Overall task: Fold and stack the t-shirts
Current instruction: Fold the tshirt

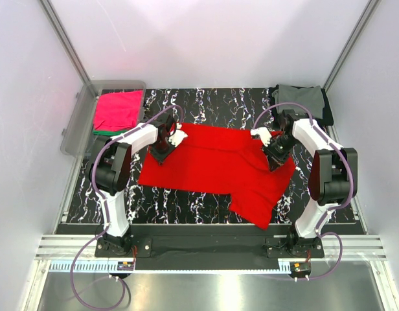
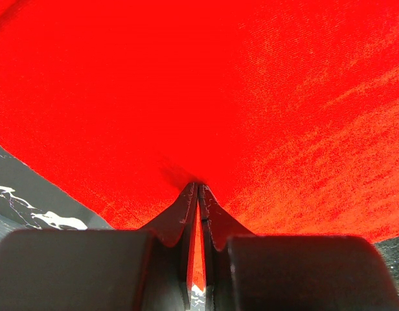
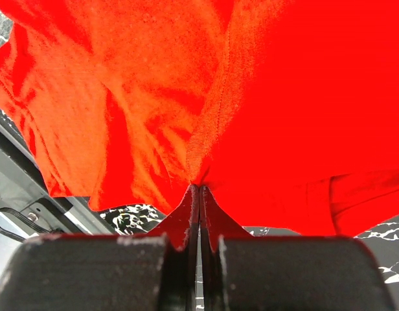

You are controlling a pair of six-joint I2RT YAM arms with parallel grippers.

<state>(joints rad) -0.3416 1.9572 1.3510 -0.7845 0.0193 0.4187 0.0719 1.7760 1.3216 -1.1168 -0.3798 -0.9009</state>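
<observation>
A bright red t-shirt [image 1: 216,167] lies spread across the black marbled table, one sleeve hanging toward the front right. My left gripper [image 1: 166,148] is shut on its left edge; in the left wrist view the red cloth [image 2: 206,97] is pinched between the closed jaws [image 2: 198,188]. My right gripper [image 1: 277,152] is shut on the shirt's right part; in the right wrist view the red cloth [image 3: 238,91] bunches up from the closed jaws [image 3: 199,188]. A folded magenta-pink shirt [image 1: 117,109] lies over a green one in the bin. Grey and black shirts [image 1: 303,100] lie at the back right.
A clear plastic bin [image 1: 83,123] stands at the back left, at the table's edge. White walls close in the table on three sides. A metal rail [image 1: 206,249] runs along the near edge by the arm bases.
</observation>
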